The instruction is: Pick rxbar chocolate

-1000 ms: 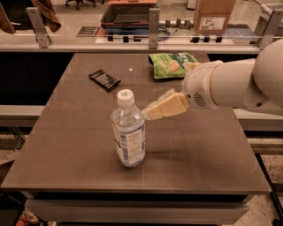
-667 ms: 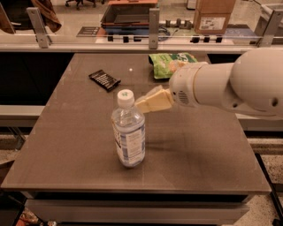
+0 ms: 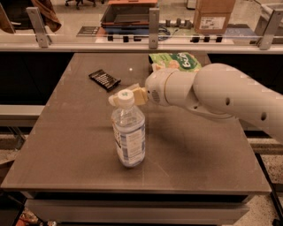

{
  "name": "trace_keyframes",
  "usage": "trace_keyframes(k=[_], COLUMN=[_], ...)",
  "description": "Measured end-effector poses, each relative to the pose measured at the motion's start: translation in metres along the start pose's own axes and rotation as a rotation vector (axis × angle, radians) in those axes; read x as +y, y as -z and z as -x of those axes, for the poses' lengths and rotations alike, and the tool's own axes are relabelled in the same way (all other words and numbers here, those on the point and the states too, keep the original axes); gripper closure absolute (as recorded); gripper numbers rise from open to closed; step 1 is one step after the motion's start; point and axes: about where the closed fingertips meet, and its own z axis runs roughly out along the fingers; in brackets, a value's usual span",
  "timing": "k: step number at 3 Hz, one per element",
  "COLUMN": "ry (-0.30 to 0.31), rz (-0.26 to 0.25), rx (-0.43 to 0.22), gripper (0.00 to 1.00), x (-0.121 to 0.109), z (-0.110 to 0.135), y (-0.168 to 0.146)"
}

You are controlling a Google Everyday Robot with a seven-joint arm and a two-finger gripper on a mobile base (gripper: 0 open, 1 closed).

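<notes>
Table [image 3: 66,145]: brown flat top, fills most of the view. rxbar [image 3: 104,79] lies flat on the far-left part of it, a black wrapper with pale text rows, skewed to the table edges, nothing touching it. Bottle [image 3: 128,137] stands upright about mid-table, nearer the front: clear, white-blue label, white cap [image 3: 125,96] on. Gripper [image 3: 113,99] is tan, points left and sits at cap height. Its tip shows just left of the cap and the rest runs behind it. It overlaps the cap in this view, can't tell if they touch. It sits right of the rxbar and nearer the front edge, clearly apart from it, so the rxbar is not grasped. Gripper open or closed: can't tell, the cap covers the tip. Right of the gripper is a rounded white wrist, then the bulky white arm [image 3: 230,95] coming in from the right edge, with small dark holes along its shell. Green bag [image 3: 179,59] lies at the far edge of the table, right of centre, its near side hidden behind the wrist. Past the table is a rail with metal posts [image 3: 153,26]. Beyond that, a dark tray [image 3: 126,13] at top centre and a cardboard box [image 3: 214,15] at top right.
</notes>
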Motion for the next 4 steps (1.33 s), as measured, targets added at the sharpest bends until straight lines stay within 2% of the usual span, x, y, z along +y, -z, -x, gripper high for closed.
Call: trace_keyframes(k=[2,4], ry=[-0.099,-0.133], rz=[0.027,0.022], rx=[-0.023,-0.047], gripper=[0.00,0.00], x=[0.001,-0.011], z=[-0.015,-0.020], y=[-0.060,-0.096])
